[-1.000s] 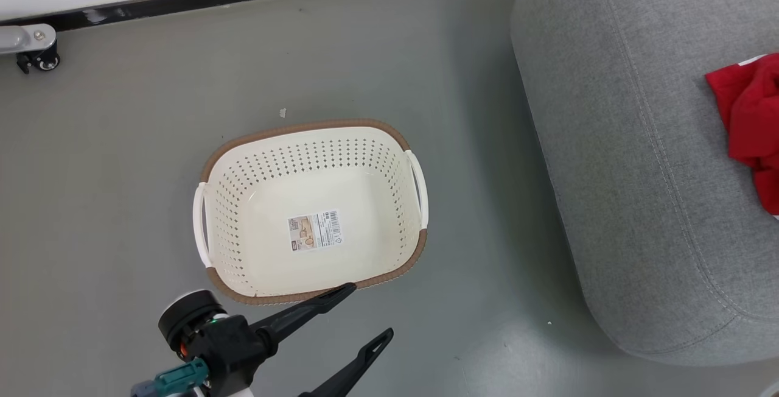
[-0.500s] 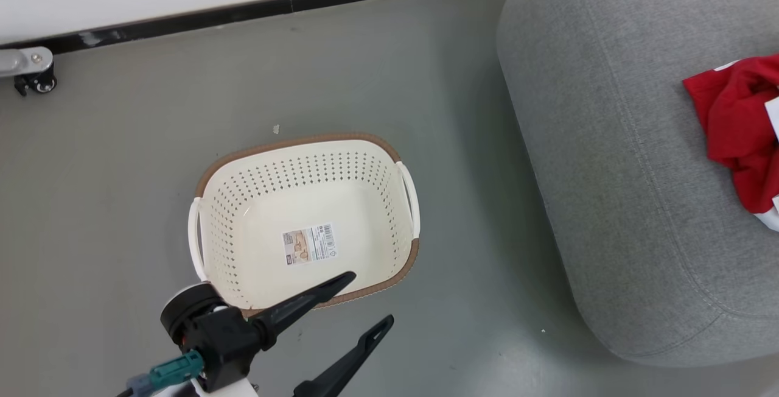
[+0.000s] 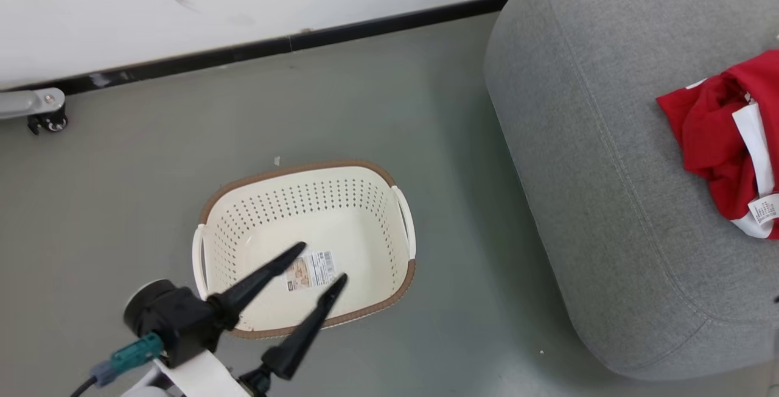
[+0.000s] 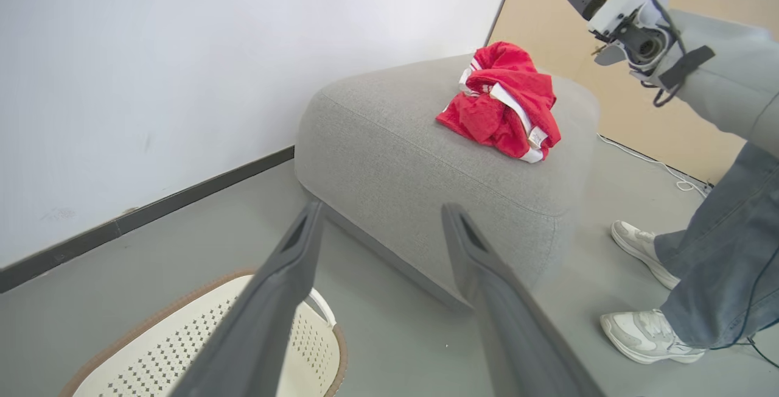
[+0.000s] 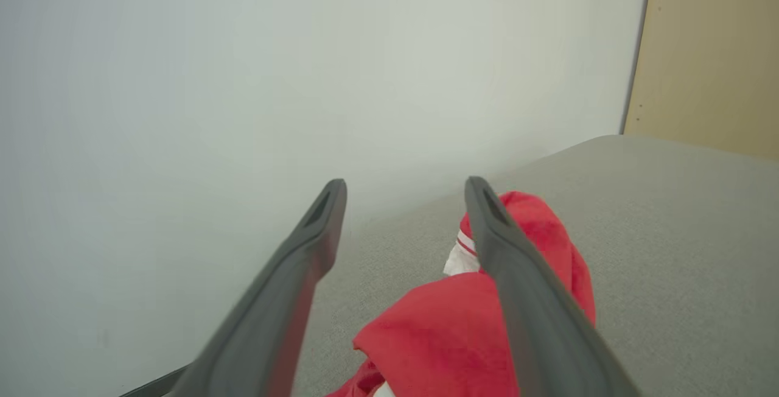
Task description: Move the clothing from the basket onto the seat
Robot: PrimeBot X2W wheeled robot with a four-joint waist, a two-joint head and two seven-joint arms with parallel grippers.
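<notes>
The cream basket (image 3: 398,226) stands on the floor and holds nothing but a paper label; its corner also shows in the left wrist view (image 4: 146,360). My left gripper (image 3: 319,263) hangs open over the basket's front part, nothing between its fingers (image 4: 382,211). The red clothing (image 3: 712,135) lies bunched on the grey seat (image 3: 596,159), white trim and a tag showing (image 4: 499,111). My right gripper (image 5: 405,193) is open well clear of the clothing (image 5: 450,336) on the seat (image 5: 639,232), and it appears raised beyond the seat (image 4: 426,159) in the left wrist view (image 4: 593,19).
A white wall with a black baseboard (image 3: 292,44) runs behind the basket. A metal caster (image 3: 45,120) sits at the far left. A person's legs in jeans and white shoes (image 4: 651,336) stand by the seat's far side, near a floor cable (image 4: 669,172).
The head camera has tilted up, showing more wall and clothing. My left gripper has swung from the basket's front rim to over its inside, still open.
</notes>
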